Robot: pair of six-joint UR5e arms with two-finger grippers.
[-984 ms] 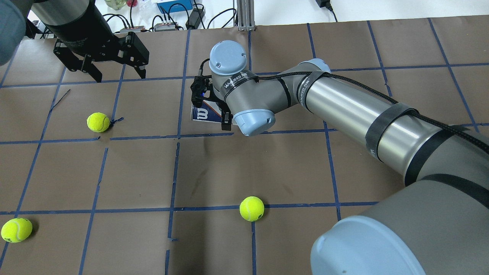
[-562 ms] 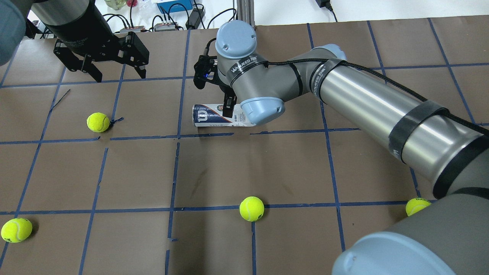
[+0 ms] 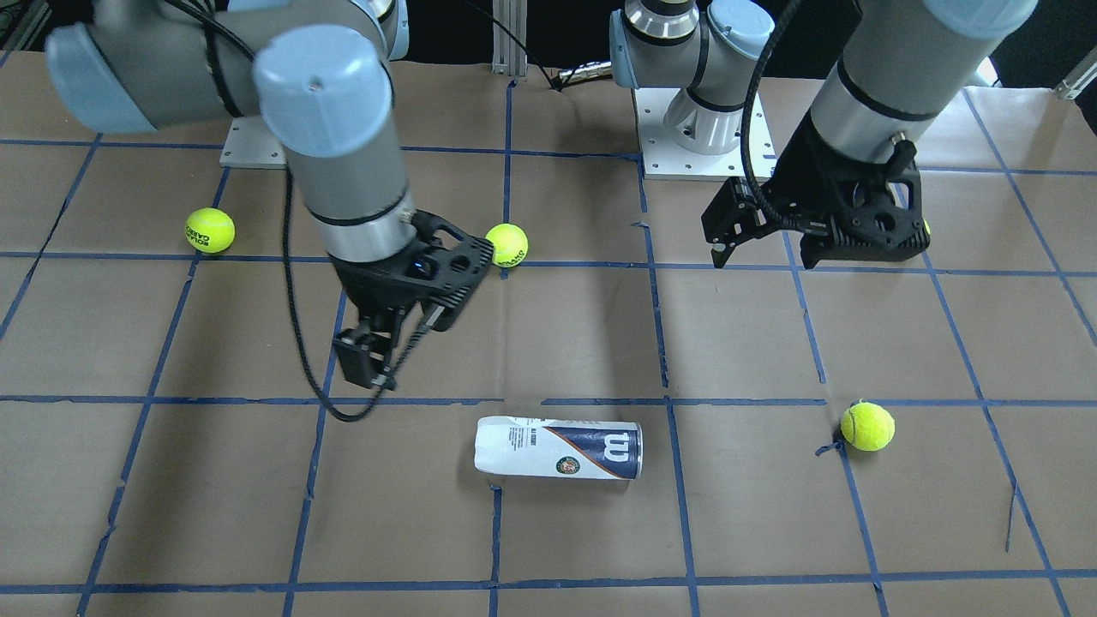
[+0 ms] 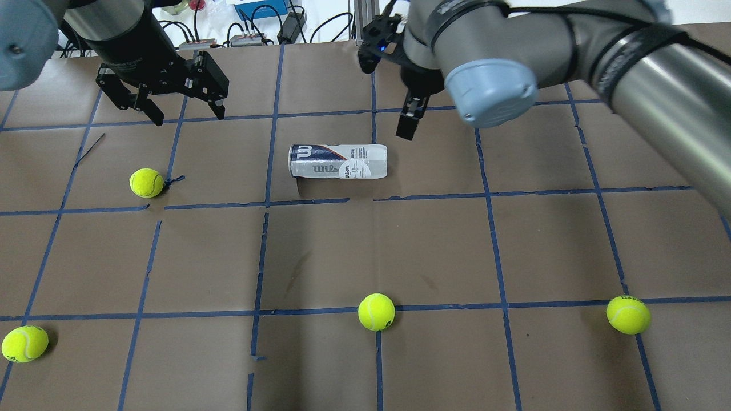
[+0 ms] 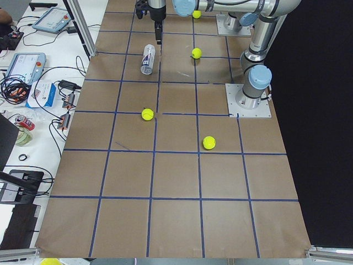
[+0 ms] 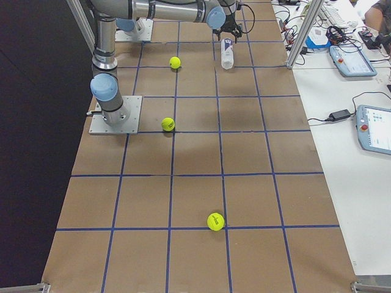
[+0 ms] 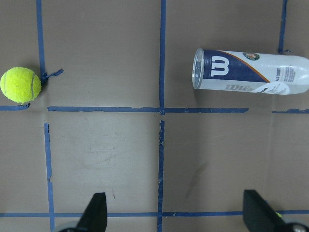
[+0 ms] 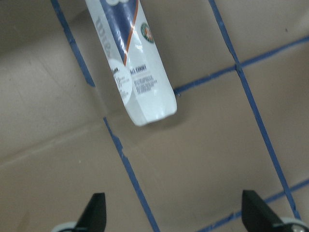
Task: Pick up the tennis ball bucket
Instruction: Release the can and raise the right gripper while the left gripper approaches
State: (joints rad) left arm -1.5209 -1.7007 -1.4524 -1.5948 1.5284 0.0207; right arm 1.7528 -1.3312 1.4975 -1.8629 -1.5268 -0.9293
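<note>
The tennis ball bucket (image 4: 337, 161), a clear can with a white and navy label, lies on its side on the brown table; it also shows in the front view (image 3: 559, 447). My right gripper (image 4: 408, 122) is open and empty, raised above the table just beyond the can's white end; in the front view it (image 3: 370, 367) hangs to the can's upper left. The right wrist view shows the can (image 8: 133, 63) ahead of the spread fingertips (image 8: 96, 212). My left gripper (image 4: 187, 116) is open and empty, off to the can's left. The left wrist view shows the can (image 7: 251, 72) at upper right.
Several yellow-green tennis balls lie loose: one left of the can (image 4: 147, 182), one in front at the middle (image 4: 376, 311), one at front right (image 4: 628, 314), one at front left (image 4: 24, 343). Cables and boxes (image 4: 251, 23) sit beyond the far edge.
My right gripper has risen off the can and drawn back to the right and farther away. The can stays lying on the table, shifted slightly. The left gripper barely moved.
</note>
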